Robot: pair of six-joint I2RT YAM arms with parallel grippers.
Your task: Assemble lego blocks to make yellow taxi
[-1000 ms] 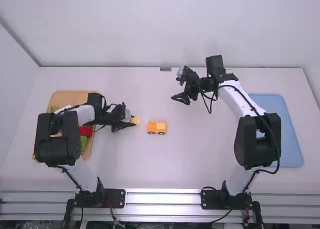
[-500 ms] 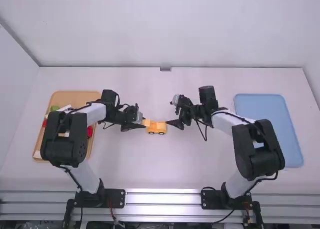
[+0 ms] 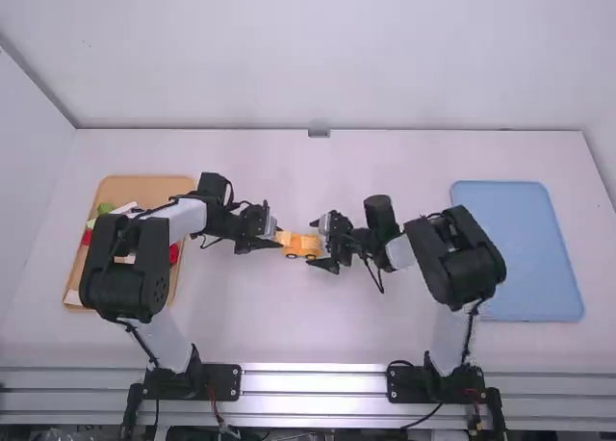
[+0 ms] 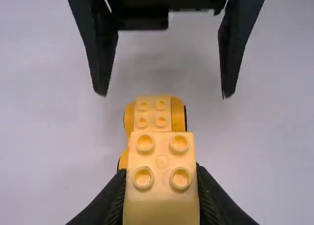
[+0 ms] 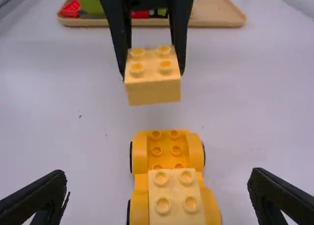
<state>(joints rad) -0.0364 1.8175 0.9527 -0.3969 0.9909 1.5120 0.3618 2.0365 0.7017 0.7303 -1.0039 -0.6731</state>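
The car (image 3: 303, 249) sits just below the middle of the high view, one block (image 5: 176, 198) on it. A second block (image 5: 152, 80) is clamped in the left gripper (image 3: 278, 240), off the table near the car's left end. The right gripper (image 3: 320, 246) stands with fingers spread, at the car's right end. The tray (image 3: 144, 184) lies at left, the blue tray (image 3: 520, 248) at right, both on the table (image 3: 289, 316).

Held: square pale-yellow plastic block (image 5: 153, 91), four studs up, clamped level in the left hand (image 3: 277, 240), raised off the worktop (image 3: 298, 316).
Standing: orange-yellow plastic car base (image 5: 140, 158), black-tyred, upright, studs exposed.
Mounted: pale-yellow four-stud plastic block (image 5: 176, 194) between the base's fenders.
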